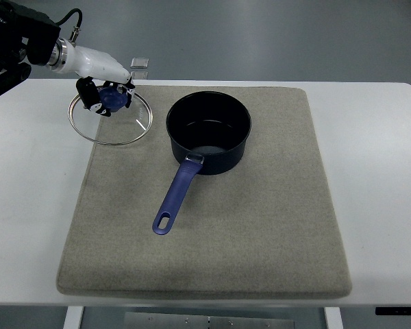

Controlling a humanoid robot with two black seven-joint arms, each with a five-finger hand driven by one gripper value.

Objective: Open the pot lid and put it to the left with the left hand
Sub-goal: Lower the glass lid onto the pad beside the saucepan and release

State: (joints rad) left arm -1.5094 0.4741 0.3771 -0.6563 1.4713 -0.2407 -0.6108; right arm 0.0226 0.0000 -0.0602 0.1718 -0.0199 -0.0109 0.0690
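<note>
While gripping the blue knob (112, 100) at upper left, left hand (107, 90) with fingers curled around it, glass lid (111, 118) held half over white table (27, 178), half over grey mat (212, 233). Centre frame: dark blue pot (208, 131), uncovered, handle pointing down-left. Apparently left only: setting the lid down, releasing and withdrawing. Right hand unseen.

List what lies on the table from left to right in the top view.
Left hand over the glass lid with its blue knob, at the mat's left edge → blue saucepan with its handle pointing toward the near side → bare right part of the grey mat → white table.
</note>
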